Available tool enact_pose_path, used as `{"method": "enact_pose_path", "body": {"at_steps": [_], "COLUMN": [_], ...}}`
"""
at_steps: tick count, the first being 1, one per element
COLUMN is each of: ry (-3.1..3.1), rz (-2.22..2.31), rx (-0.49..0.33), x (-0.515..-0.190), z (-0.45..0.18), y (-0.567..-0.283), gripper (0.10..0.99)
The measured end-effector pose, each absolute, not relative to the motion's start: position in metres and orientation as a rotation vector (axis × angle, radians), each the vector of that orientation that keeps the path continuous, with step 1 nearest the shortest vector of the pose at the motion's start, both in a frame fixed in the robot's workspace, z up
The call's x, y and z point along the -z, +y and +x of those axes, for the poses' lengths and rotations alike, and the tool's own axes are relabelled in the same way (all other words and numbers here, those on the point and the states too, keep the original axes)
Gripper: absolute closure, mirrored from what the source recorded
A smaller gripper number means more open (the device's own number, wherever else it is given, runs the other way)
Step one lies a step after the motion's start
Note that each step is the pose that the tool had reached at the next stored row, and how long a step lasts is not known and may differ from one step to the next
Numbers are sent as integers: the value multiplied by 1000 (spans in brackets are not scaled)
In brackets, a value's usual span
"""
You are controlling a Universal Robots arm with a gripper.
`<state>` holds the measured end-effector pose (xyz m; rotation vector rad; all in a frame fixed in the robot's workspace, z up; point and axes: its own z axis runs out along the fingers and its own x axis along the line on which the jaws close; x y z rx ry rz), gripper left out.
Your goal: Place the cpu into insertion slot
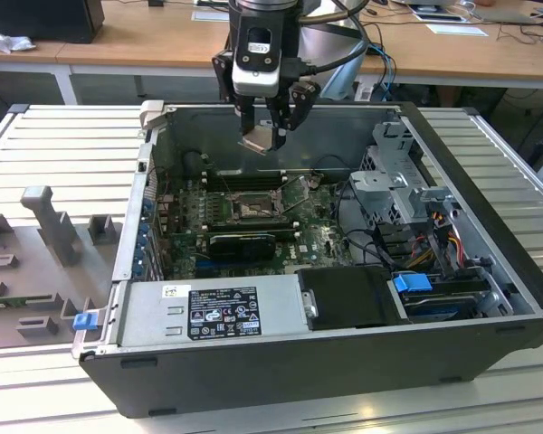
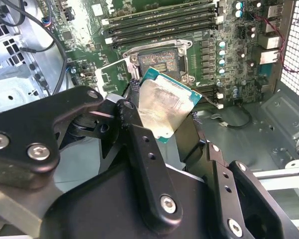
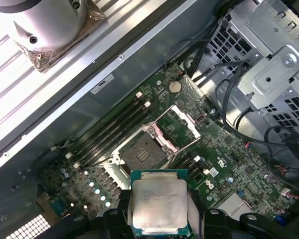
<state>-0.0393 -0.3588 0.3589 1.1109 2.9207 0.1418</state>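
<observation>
Black two-fingered claw (image 1: 270,136) seen closed on a small flat silver-grey square cpu (image 1: 258,139), both held above an open dark-grey metal computer case (image 1: 489,226), square black metal-framed insertion slot (image 1: 252,209) seen well below the claw, lid raised, silver power-supply box (image 1: 208,310) placed along the near wall.

An open computer case (image 1: 281,384) lies on a slatted table (image 1: 63,149), green motherboard (image 1: 319,237) inside, grey power supply (image 1: 208,312) along the near wall, drive cage (image 1: 394,176) at the exterior view's right.

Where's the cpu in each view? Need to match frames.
Exterior view: cpu in the gripper, high above the insertion slot.
Second wrist view: cpu tilted, in front of the insertion slot.
First wrist view: cpu face-on, gripped at both sides.
Shared landmark: the insertion slot.
</observation>
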Motion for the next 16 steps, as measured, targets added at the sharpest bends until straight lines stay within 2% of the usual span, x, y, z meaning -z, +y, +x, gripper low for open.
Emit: {"method": "enact_pose_path", "body": {"at_steps": [16], "ry": [2859], "rz": [1252], "rx": [-140], "x": [-356], "z": [-39], "y": [-359], "gripper": [557]}}
